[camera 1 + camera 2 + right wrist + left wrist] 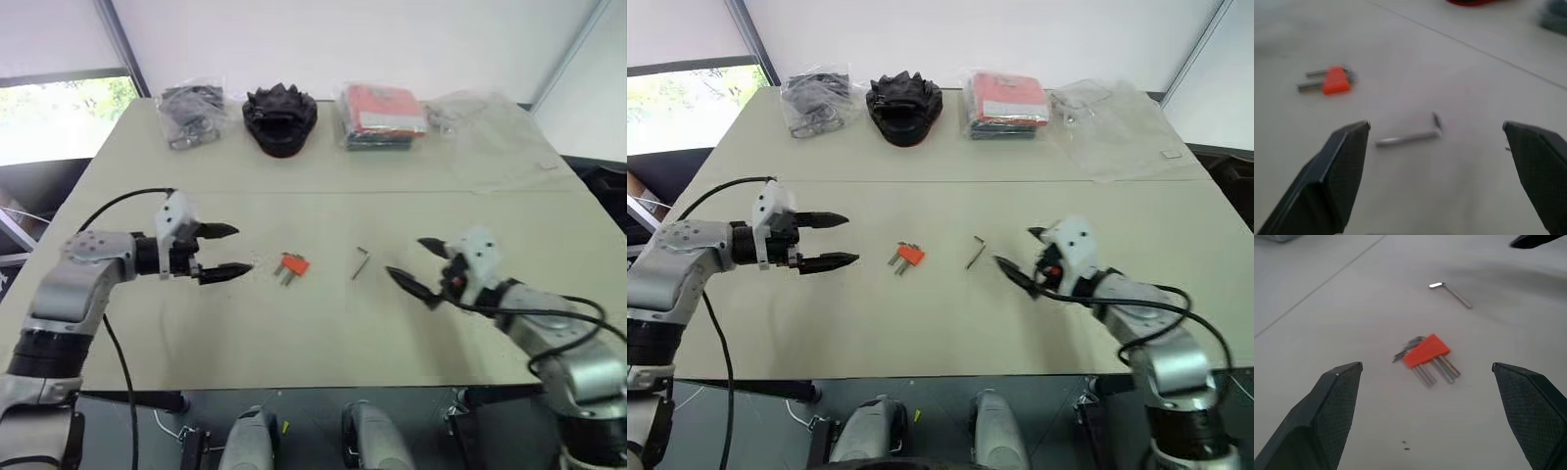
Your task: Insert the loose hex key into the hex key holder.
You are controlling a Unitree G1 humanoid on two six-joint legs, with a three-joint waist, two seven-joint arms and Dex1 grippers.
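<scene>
One loose hex key [361, 262], one hex key holder [292, 266], three plastic bags [380, 117], one black object [279, 119].

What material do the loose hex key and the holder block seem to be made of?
The loose hex key looks like bare metal: a thin grey rod with a bright glint at its bent end. The hex key holder is probably plastic: a matte, evenly orange-red block. The keys in it look like darker grey metal.

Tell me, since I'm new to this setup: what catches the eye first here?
The orange hex key holder lies mid-table, with the loose hex key apart from it on its right. The open left end effector and open right end effector flank the pair, each empty. Bagged items line the table's far edge.
</scene>
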